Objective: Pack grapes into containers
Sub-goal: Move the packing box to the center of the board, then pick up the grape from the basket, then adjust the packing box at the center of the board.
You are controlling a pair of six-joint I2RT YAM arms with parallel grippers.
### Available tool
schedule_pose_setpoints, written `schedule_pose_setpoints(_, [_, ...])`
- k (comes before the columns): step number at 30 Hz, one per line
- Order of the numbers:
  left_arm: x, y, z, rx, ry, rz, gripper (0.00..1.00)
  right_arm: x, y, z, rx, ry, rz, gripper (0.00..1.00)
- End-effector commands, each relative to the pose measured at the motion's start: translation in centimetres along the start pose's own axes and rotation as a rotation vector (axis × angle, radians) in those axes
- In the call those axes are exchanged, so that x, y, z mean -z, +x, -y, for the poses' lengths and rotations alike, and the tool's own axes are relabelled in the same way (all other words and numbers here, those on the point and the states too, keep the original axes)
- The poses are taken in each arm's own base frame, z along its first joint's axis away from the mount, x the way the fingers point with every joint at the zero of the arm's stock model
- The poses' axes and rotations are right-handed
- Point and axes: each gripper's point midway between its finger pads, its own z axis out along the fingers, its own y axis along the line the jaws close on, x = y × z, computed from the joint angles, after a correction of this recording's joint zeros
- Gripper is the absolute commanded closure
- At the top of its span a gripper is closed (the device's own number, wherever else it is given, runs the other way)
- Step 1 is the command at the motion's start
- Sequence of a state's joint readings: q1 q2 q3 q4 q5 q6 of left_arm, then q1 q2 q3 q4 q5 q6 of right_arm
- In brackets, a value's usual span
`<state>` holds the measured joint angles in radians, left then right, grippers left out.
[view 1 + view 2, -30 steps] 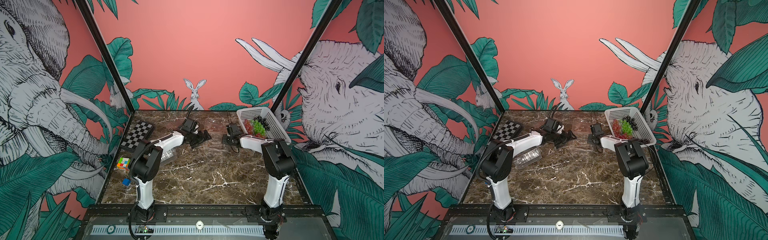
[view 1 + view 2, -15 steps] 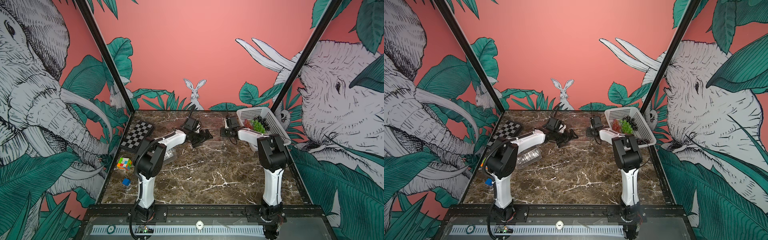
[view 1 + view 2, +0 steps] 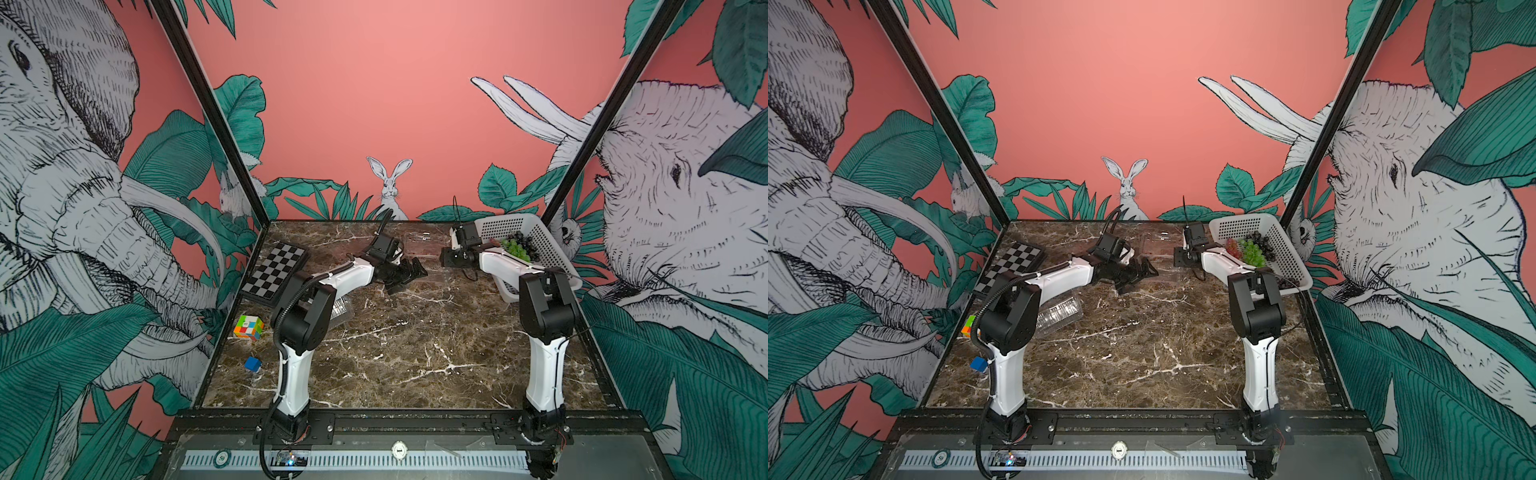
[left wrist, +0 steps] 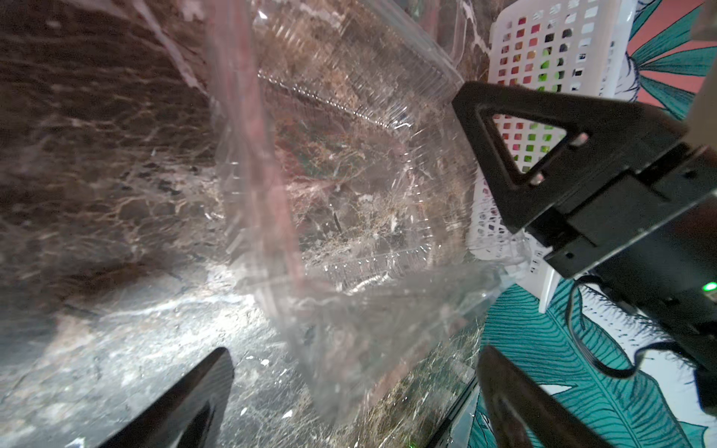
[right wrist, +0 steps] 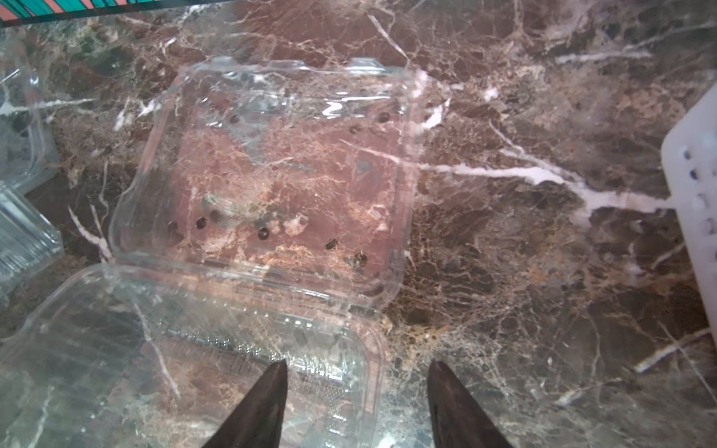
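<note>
The grapes, red (image 3: pixel 1233 248), green (image 3: pixel 1252 252) and dark (image 3: pixel 1261 241), lie in the white basket (image 3: pixel 1287 253) at the back right. A clear container (image 5: pixel 271 174) lies open on the marble at the back centre, its lid flat beside its tray. My right gripper (image 5: pixel 357 403) hovers open over it, one corner of the tray between its fingers, not clamped. Facing it, my left gripper (image 4: pixel 357 388) stands wide open, a blurred edge of the container (image 4: pixel 349 194) in front of it. In both top views the grippers (image 3: pixel 409 270) (image 3: pixel 446 257) nearly meet.
A second clear container (image 5: pixel 23 217) sits close beside the open one. A ribbed clear container (image 3: pixel 1059 311) lies by the left arm. A chessboard (image 3: pixel 276 270), a colour cube (image 3: pixel 248 327) and a small blue block (image 3: pixel 252 364) line the left edge.
My right gripper has opened from shut and shifted a little toward the back wall. The left arm has barely moved and stayed open.
</note>
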<state>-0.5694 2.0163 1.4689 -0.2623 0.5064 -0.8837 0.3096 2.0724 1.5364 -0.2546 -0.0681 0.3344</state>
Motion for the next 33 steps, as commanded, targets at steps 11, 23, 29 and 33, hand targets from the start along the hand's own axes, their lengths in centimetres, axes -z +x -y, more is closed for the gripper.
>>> schedule_pose_setpoints(11, [6.7,-1.5,4.6,-0.182,0.009,0.12,0.0,11.8,-5.0,5.6,-0.027,0.161,0.187,0.02])
schedule_pose_setpoints(23, [7.4,-4.5,9.0,-0.265,0.068,0.169,0.0,13.4,-1.8,18.8,-0.253,0.467,0.151,0.01])
schedule_pose_setpoints(29, [6.7,-6.6,10.9,-0.289,0.096,0.2,0.0,12.5,-0.4,22.5,-0.344,0.506,0.114,0.13])
schedule_pose_setpoints(33, [5.0,-7.2,10.8,-0.28,0.106,0.18,0.0,11.3,0.2,23.9,-0.398,0.479,0.092,0.23])
